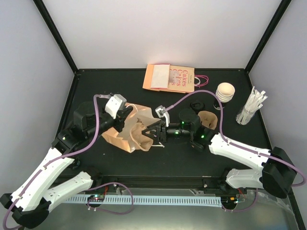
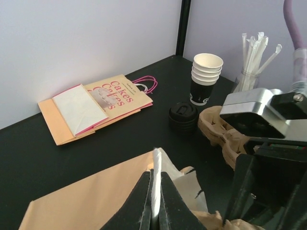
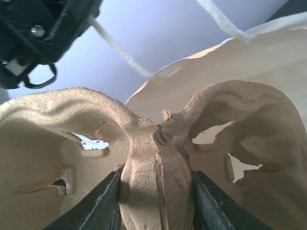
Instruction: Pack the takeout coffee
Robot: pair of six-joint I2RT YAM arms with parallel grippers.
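Pinched in the left gripper (image 2: 154,188) is a white strip (image 2: 156,162) at the mouth of the brown paper bag (image 2: 81,206); the right gripper (image 3: 156,191) is clamped on the pulp cup carrier (image 3: 144,143) at that opening. Further right a stack of black lids stands on the table (image 2: 120,139), apart from the bag. Hidden: the bag's inside — how deep the carrier sits I cannot tell

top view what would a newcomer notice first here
The two arms meet mid-table: the right end effector clamps a brown pulp cup carrier beside a crumpled brown paper bag, while the left end effector pinches the bag's white handle. Next come the orange "Cakes" bags lying flat by the back wall, and the white straws standing in a glass at back right.
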